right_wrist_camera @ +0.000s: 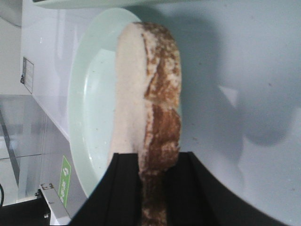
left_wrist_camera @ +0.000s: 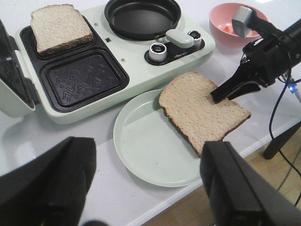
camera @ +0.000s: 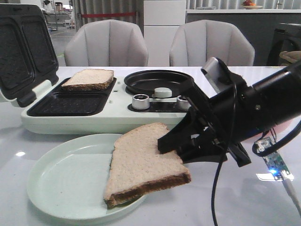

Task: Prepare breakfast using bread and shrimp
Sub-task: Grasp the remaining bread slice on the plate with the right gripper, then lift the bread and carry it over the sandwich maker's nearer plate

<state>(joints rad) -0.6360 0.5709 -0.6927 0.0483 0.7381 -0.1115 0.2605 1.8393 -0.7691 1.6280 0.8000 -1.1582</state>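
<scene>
My right gripper (camera: 171,143) is shut on the right edge of a bread slice (camera: 141,165) and holds it tilted over the pale green plate (camera: 61,181), its low end near the plate. This slice also shows in the left wrist view (left_wrist_camera: 202,108) and, edge-on, in the right wrist view (right_wrist_camera: 150,117). The other bread slice (camera: 89,79) lies in the far-left grill plate of the breakfast maker (camera: 94,120). Orange shrimp (left_wrist_camera: 228,29) lie in a pink bowl (left_wrist_camera: 221,33). My left gripper (left_wrist_camera: 150,188) is open and empty, high above the table's near edge.
The breakfast maker's lid (camera: 23,52) stands open at the left. Its round black pan (camera: 157,81) and two knobs (camera: 140,100) are at the right. A cable and lit circuit board (camera: 277,165) hang by the right arm. Two chairs stand behind the table.
</scene>
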